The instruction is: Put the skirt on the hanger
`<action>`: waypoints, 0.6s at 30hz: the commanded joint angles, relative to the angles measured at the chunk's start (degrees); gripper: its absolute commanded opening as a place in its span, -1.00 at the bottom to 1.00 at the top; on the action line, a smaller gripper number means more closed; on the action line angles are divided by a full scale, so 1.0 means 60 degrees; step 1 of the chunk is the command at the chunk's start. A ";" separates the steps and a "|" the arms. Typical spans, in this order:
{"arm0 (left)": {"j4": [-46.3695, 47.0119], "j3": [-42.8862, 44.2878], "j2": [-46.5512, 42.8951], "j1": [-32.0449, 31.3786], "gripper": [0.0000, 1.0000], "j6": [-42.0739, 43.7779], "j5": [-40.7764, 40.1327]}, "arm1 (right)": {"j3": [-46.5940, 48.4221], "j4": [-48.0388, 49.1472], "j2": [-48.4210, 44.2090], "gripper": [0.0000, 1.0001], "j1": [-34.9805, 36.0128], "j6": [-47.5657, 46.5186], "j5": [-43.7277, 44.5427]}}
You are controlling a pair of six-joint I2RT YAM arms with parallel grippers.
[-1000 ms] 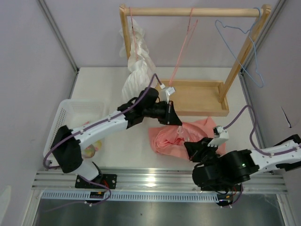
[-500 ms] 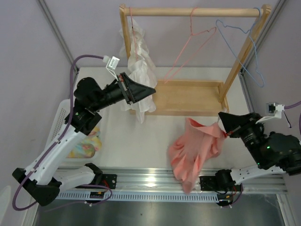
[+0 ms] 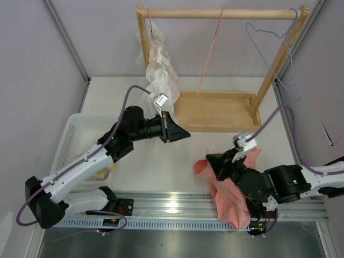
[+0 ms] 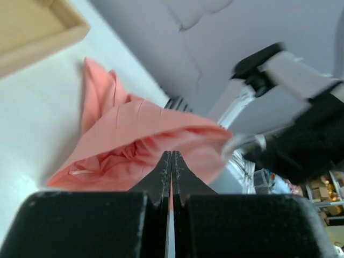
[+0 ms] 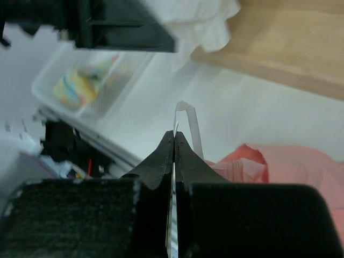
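Tabletop [image 3: 161,169]: your right gripper [image 3: 208,159] was clamped on a white loop [image 5: 188,126] of the skirt [image 3: 230,201], which hung beneath it. Left gripper [image 3: 185,134] closed, empty. Hanger [image 3: 209,54] hung bare, well beyond both. Hanging looked unstarted.

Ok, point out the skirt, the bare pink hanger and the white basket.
skirt [image 3: 231,208]: top view, on its lower folds near the table's front edge.
pink hanger [image 3: 210,52]: top view, midway down its wire below the rod.
white basket [image 3: 67,137]: top view, on its left mesh wall.
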 commanded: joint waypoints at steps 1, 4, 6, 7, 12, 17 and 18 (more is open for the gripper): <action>0.0030 -0.0457 0.0093 -0.1083 -1.00 0.0629 -0.0925 | -0.0171 0.0636 0.0194 -1.00 0.0022 -0.0063 -0.2108; 0.0101 -0.1231 0.0444 -0.1685 -1.00 0.0352 -0.1776 | -0.0596 0.1677 -0.0259 -1.00 0.0110 -0.0637 -0.3077; 0.0204 -0.1483 0.0606 -0.1979 -1.00 0.0249 -0.2288 | -0.0466 0.1330 -0.0348 -1.00 0.0140 -0.0493 -0.3125; 0.0248 -0.1760 0.0664 -0.2271 -1.00 0.0205 -0.2479 | -0.0407 0.1109 -0.0349 -1.00 0.0154 -0.0361 -0.3067; 0.0161 -0.2713 0.1030 -0.2859 -1.00 -0.0117 -0.3315 | -0.0347 -0.1769 -0.0173 -1.00 0.0227 0.2457 -0.2861; 0.0029 -0.2759 0.1879 -0.2991 -1.00 -0.0075 -0.4032 | -0.1342 -0.4148 0.0237 -1.00 0.0855 0.5918 -0.3257; 0.0101 -0.2701 0.2229 -0.2992 -1.00 0.0042 -0.4078 | -0.1518 -0.4877 0.0252 -1.00 0.1075 0.6606 -0.3228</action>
